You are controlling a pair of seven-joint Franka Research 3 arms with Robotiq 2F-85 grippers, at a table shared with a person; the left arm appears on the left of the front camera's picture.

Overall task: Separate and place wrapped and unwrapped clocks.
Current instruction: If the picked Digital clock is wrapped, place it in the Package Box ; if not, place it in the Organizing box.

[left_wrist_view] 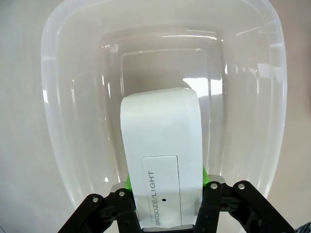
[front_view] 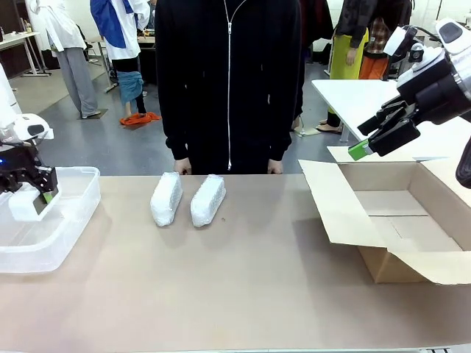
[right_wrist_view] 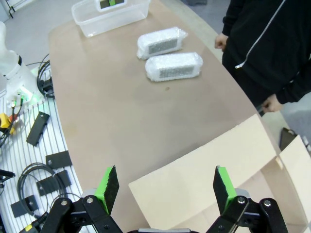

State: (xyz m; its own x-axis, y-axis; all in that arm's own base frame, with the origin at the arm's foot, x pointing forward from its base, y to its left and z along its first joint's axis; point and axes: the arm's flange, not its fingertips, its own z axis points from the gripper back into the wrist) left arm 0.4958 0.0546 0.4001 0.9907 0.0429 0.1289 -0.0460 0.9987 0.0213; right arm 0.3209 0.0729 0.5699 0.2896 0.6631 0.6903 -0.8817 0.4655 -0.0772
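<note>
Stretching away from the near edge, the brown table (front_view: 243, 294) is carrying everything, and its front and both ends are running out of the picture. Across it a person (front_view: 228, 81) in a black zipped top is standing, cut off at the shoulders by the top edge. On the right an open cardboard box (front_view: 335, 202) is lying with its flaps spread; its right side is running off the picture. On the left a clear plastic tub (front_view: 73, 213) is sitting, its left end cropped too.

Between them, near the far edge, the left-hand bundle (front_view: 166, 198) and the right-hand bundle (front_view: 208, 200) are lying side by side, just apart, both in white bubble wrap. From the right wrist a greyish patch is showing faintly through each wrapping, too blurred to read.

The right pincer (front_view: 366, 140) is hanging above the box's far left corner, jaws standing wide with nothing between the green pads. The left pincer (front_view: 31, 193) is hanging inside the tub, closed on the bare clock (left_wrist_view: 163, 145), a pad pressing on either side. From its wrist I am seeing just the clock's white top with a SNOOZE/LIGHT bar, and I cannot tell whether the clock is touching the tub's floor. The person's hands (front_view: 182, 166) are resting at the far edge, mostly hidden behind it.
</note>
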